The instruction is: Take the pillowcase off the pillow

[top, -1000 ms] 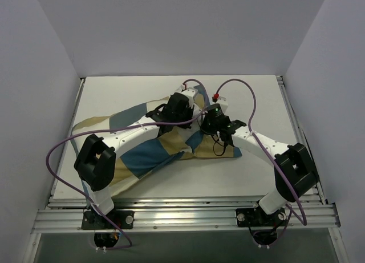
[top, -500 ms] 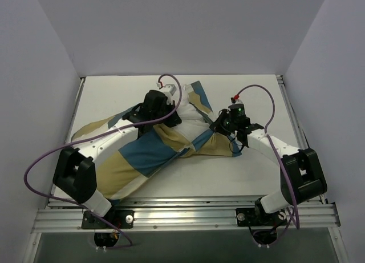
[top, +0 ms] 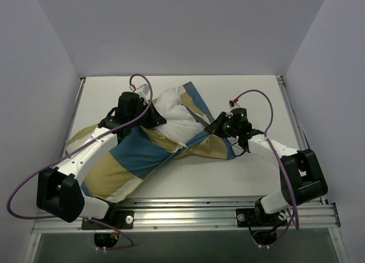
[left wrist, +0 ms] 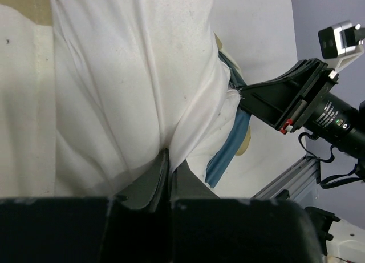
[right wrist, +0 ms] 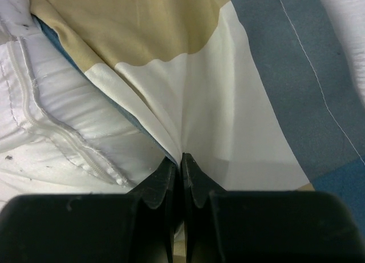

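The pillowcase [top: 137, 152], in blue, tan and cream blocks, lies slantwise across the table. The white pillow [top: 178, 119] bulges out of its far open end. My left gripper [top: 157, 116] is shut on a pinch of the pillow's white cloth [left wrist: 142, 92]; the jaws [left wrist: 169, 156] meet with fabric between them. My right gripper [top: 213, 126] is shut on the pillowcase's cream panel [right wrist: 228, 120] near its blue-edged opening, jaws [right wrist: 181, 158] pressed together on a fold. The pillow's seam [right wrist: 51, 132] shows just left of that grip. The left wrist view catches the right gripper [left wrist: 251, 97] at the pillowcase's blue hem [left wrist: 228, 157].
White table [top: 256, 92] enclosed by grey walls on three sides. An aluminium rail [top: 188, 217] runs along the near edge with both arm bases. Purple cables [top: 34, 172] loop off each arm.
My left gripper has pulled back to the left with the pillow, and more white pillow now shows outside the pillowcase. The right gripper stayed nearly in place, shut on the pillowcase's edge.
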`<state>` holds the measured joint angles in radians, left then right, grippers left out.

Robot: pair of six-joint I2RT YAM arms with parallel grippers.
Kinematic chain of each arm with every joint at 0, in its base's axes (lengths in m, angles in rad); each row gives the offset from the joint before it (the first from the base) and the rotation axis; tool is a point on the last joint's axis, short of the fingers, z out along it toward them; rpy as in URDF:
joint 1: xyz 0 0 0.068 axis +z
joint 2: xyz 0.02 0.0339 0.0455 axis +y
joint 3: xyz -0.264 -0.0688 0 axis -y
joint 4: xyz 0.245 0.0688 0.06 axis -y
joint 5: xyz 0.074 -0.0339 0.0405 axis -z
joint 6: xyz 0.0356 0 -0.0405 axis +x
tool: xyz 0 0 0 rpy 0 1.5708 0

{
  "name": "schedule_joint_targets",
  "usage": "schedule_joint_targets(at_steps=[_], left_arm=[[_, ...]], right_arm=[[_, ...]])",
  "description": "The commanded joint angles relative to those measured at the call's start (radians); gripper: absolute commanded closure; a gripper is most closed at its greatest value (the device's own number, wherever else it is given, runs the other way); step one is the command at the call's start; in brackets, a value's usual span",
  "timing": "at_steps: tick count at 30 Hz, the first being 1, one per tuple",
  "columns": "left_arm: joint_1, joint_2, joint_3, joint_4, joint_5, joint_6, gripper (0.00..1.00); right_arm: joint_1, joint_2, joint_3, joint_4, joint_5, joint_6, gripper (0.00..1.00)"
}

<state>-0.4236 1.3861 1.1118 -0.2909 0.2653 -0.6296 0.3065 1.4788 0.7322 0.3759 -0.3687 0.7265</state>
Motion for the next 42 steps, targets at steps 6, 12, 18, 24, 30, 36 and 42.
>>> schedule_joint_targets(at_steps=[6, 12, 18, 24, 30, 36, 42], left_arm=[[0.148, -0.111, 0.072, 0.015, -0.192, -0.054, 0.98], [0.158, -0.108, 0.098, 0.079, -0.317, -0.124, 0.98], [0.163, -0.093, 0.115, 0.14, -0.428, -0.142, 0.98], [0.164, -0.047, 0.131, 0.163, -0.381, -0.127, 0.98], [0.096, 0.036, 0.144, 0.272, -0.134, -0.017, 0.93], [-0.073, 0.067, 0.183, 0.185, -0.057, 0.284, 0.39], [-0.165, 0.062, 0.243, 0.116, -0.078, 0.473, 0.11]], right_arm=[[-0.149, -0.018, -0.122, -0.138, 0.307, -0.13, 1.0], [-0.155, -0.067, -0.169, -0.115, 0.32, -0.139, 1.0], [-0.175, -0.136, -0.221, -0.066, 0.278, -0.154, 1.0], [-0.173, -0.15, -0.241, 0.001, 0.174, -0.182, 1.0], [-0.135, -0.118, -0.205, 0.044, 0.062, -0.187, 1.0], [-0.032, -0.1, -0.105, 0.003, 0.103, -0.202, 1.0], [-0.003, -0.058, -0.025, 0.004, 0.091, -0.203, 1.0]])
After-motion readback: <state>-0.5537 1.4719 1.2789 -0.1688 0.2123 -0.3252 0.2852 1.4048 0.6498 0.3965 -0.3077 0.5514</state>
